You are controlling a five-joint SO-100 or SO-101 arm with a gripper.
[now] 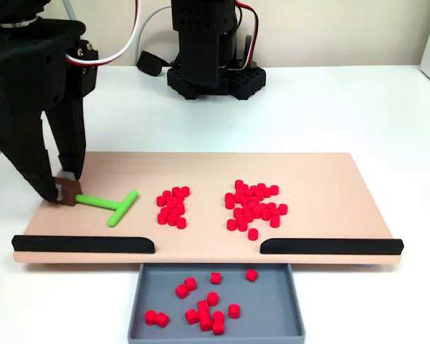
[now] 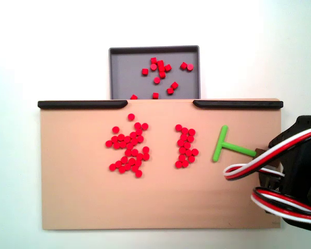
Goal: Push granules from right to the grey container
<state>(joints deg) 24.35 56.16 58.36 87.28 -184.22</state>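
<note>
The red granules lie on the beige board in two heaps, a small one (image 1: 173,206) (image 2: 185,147) and a larger one (image 1: 254,208) (image 2: 128,151). Several more sit inside the grey container (image 1: 272,315) (image 2: 125,67), which rests against the board's edge at the gap between two black strips. My gripper (image 1: 63,188) is at the board's left end in a fixed view, shut on the brown end block of the green T-shaped pusher (image 1: 112,206) (image 2: 225,148). The pusher's crossbar faces the small heap, a short gap away. In the top-down fixed view, cables hide the fingers.
The beige board (image 1: 315,172) (image 2: 83,202) has two black strips (image 1: 82,244) (image 1: 330,246) along its container side. The arm's black base (image 1: 213,75) stands behind the board. Red and white cables (image 2: 269,161) loop over the board's right end.
</note>
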